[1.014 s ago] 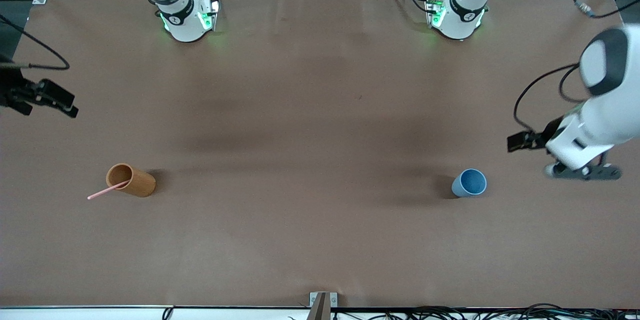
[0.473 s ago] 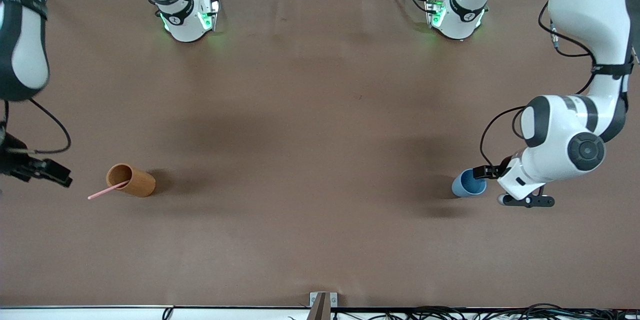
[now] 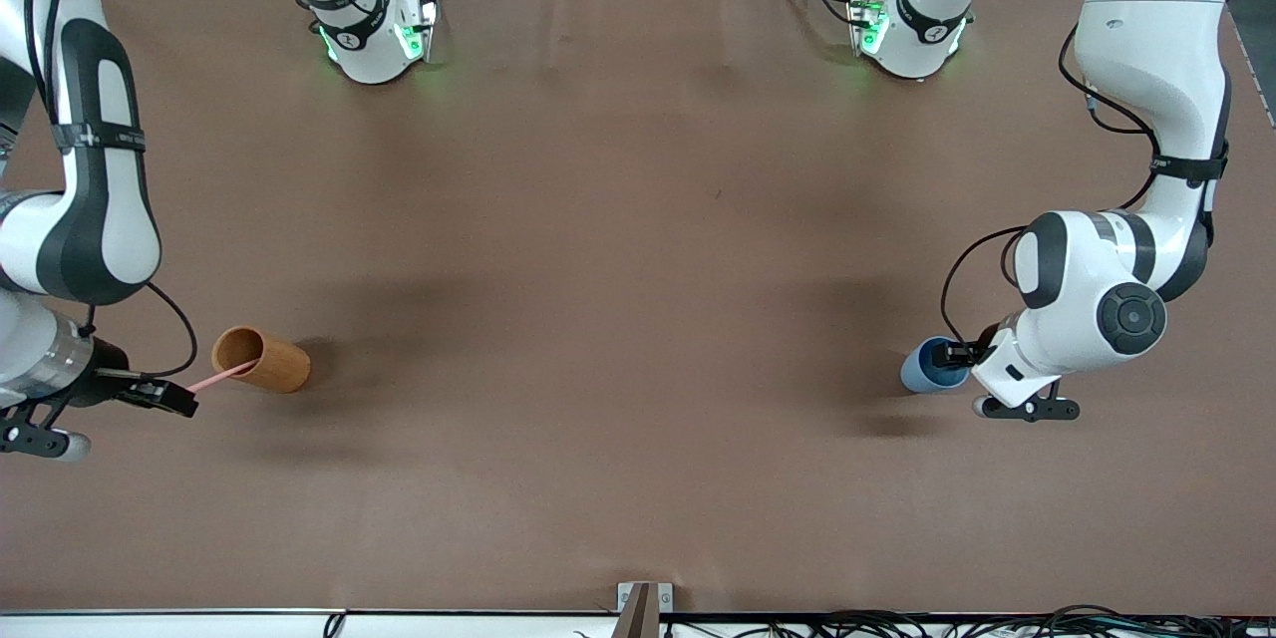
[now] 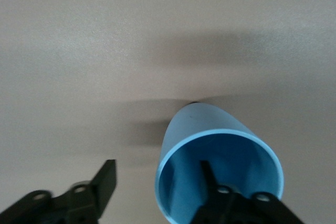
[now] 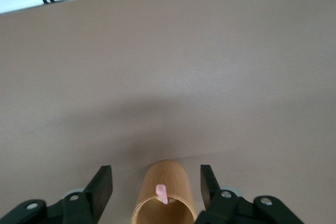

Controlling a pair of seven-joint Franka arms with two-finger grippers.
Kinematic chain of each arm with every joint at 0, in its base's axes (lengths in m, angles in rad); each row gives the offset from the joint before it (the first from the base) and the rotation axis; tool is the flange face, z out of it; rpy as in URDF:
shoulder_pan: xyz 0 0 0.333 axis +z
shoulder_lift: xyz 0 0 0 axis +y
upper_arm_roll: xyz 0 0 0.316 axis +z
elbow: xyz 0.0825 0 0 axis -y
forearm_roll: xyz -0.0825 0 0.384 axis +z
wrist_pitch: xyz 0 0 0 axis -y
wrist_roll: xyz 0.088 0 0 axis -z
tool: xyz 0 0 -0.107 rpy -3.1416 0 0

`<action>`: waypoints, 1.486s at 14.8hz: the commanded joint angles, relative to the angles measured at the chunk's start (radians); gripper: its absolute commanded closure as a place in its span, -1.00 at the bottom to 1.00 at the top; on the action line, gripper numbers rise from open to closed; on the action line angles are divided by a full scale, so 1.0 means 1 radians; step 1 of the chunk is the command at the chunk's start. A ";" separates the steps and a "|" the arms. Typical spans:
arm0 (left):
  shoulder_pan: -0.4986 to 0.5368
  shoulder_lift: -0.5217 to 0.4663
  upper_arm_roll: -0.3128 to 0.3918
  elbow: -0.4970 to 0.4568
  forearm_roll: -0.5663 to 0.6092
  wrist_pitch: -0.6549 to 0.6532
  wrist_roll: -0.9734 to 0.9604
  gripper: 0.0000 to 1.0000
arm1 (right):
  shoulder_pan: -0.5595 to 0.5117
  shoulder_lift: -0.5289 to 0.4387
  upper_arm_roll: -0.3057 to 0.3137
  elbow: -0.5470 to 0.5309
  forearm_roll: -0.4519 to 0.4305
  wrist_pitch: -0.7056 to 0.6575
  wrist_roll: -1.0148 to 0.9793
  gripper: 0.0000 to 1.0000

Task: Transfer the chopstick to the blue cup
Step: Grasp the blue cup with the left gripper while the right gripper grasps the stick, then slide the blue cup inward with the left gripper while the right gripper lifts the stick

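Observation:
The pale pink chopstick (image 3: 214, 379) stands slanted in the orange-brown wooden cup (image 3: 264, 360), its top end leaning out toward the right arm's end of the table. My right gripper (image 3: 35, 441) is open and empty, up over that stick end. In the right wrist view, the cup (image 5: 164, 195) and stick tip (image 5: 161, 193) show between the fingers of the right gripper (image 5: 156, 174). The blue cup (image 3: 922, 371) stands at the left arm's end. My left gripper (image 3: 1027, 409) is open over it. In the left wrist view, the left gripper (image 4: 156, 169) has one finger against the cup's (image 4: 210, 129) inside and one outside.
The brown table cover (image 3: 618, 269) is bare between the two cups. Both arm bases stand along the edge farthest from the front camera. A metal bracket (image 3: 638, 606) and cables lie at the edge nearest it.
Both arms have swung in from the table's ends. The right gripper came down toward the wooden cup and stick. The left gripper moved over the blue cup. The cups and stick have not moved.

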 commanded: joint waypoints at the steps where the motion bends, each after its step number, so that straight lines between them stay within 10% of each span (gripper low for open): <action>1: -0.008 -0.001 0.001 -0.002 -0.019 0.014 0.000 0.99 | -0.015 0.011 0.000 0.011 0.020 -0.010 -0.005 -0.21; 10: -0.028 -0.051 -0.039 0.095 -0.007 -0.102 -0.120 0.99 | -0.009 0.003 0.000 -0.032 0.023 -0.050 0.003 0.01; 18: -0.126 -0.024 -0.348 0.207 0.053 -0.224 -0.859 0.99 | -0.003 -0.007 0.000 -0.026 0.022 -0.047 -0.002 0.73; 22: -0.261 0.047 -0.373 0.221 0.083 -0.124 -1.081 0.99 | -0.001 -0.095 0.002 -0.028 0.016 -0.050 -0.015 0.88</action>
